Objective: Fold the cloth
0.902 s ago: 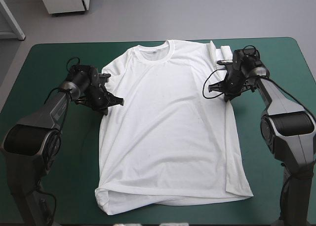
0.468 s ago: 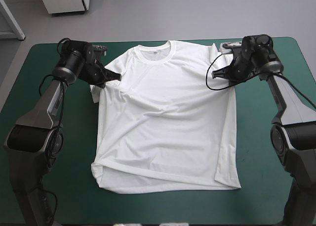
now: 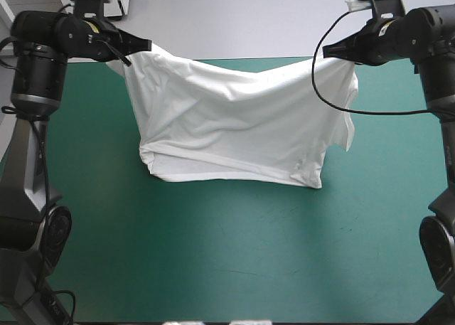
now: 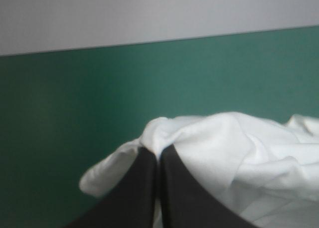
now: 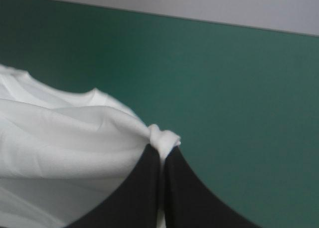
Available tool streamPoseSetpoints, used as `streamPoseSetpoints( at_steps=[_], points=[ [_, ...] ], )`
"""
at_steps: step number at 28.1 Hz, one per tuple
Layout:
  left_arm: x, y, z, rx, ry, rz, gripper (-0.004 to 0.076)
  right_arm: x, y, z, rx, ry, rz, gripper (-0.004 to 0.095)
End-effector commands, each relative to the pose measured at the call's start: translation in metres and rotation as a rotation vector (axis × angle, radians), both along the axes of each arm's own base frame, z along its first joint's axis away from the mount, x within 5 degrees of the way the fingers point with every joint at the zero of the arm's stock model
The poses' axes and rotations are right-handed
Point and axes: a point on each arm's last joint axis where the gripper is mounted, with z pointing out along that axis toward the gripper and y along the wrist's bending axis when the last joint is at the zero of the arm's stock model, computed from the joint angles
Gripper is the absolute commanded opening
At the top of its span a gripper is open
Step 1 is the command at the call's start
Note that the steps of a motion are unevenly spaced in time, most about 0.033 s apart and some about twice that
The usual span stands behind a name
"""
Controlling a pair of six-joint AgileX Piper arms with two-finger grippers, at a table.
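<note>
T-shirt (image 3: 234, 126) sags, high view only; left gripper (image 4: 158, 155), right gripper (image 5: 160, 150) pinch it

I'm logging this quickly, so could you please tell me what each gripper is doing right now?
Left gripper: shut on the T-shirt.
Right gripper: shut on the T-shirt.

Both hands — left hand (image 3: 142, 43), right hand (image 3: 331, 50) — have lifted the upper part of the T-shirt (image 3: 234, 122) off the table.

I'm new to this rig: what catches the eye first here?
The white T-shirt's upper part hangs spread in the air, sagging in the middle, over the far half of the teal-green cover. The left pincer and right pincer, both raised, each clamp a bunched upper corner.
</note>
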Motion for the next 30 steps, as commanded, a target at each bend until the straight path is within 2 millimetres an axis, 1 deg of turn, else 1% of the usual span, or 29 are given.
streamPoseSetpoints(
  at_steps=[1,4,7,10,12,15,18,22,24,25,27,30],
  points=[
    [-0.052,0.010,0.056,-0.029,-0.163,0.002,-0.0009,-0.042,-0.009,0.053,0.019,-0.208,-0.004,-0.0017],
    [-0.073,0.014,0.078,-0.046,-0.248,0.002,-0.0009,-0.061,-0.011,0.071,0.027,-0.277,-0.006,-0.0017],
    [-0.084,0.016,0.088,-0.054,-0.292,0.002,-0.0009,-0.072,-0.013,0.083,0.033,-0.333,-0.007,-0.0017],
    [-0.086,0.016,0.089,-0.056,-0.298,0.001,-0.0009,-0.075,-0.013,0.085,0.033,-0.352,-0.008,-0.0017],
    [-0.083,0.015,0.087,-0.056,-0.294,0.000,-0.0009,-0.073,-0.013,0.084,0.033,-0.350,-0.008,-0.0017],
    [-0.070,0.013,0.082,-0.057,-0.303,-0.001,-0.0009,-0.060,-0.013,0.079,0.018,-0.352,-0.017,-0.0017],
    [-0.050,0.009,0.077,-0.063,-0.343,-0.002,-0.0009,-0.036,-0.014,0.072,-0.014,-0.395,-0.047,-0.0017],
    [-0.018,0.003,0.068,-0.080,-0.436,-0.003,-0.0009,0.002,-0.013,0.060,-0.051,-0.475,-0.078,-0.0017],
    [-0.006,0.001,0.066,-0.086,-0.480,-0.002,-0.0009,0.014,-0.013,0.056,-0.057,-0.514,-0.084,-0.0017],
    [0.002,-0.001,0.065,-0.096,-0.532,-0.003,-0.0009,0.022,-0.011,0.056,-0.052,-0.563,-0.084,-0.0017],
    [0.007,-0.002,0.068,-0.108,-0.600,-0.004,-0.0009,0.025,-0.011,0.060,-0.046,-0.631,-0.085,-0.0017],
    [0.009,-0.002,0.070,-0.114,-0.629,-0.004,-0.0009,0.025,-0.011,0.062,-0.045,-0.648,-0.086,-0.0017]
  ],
)
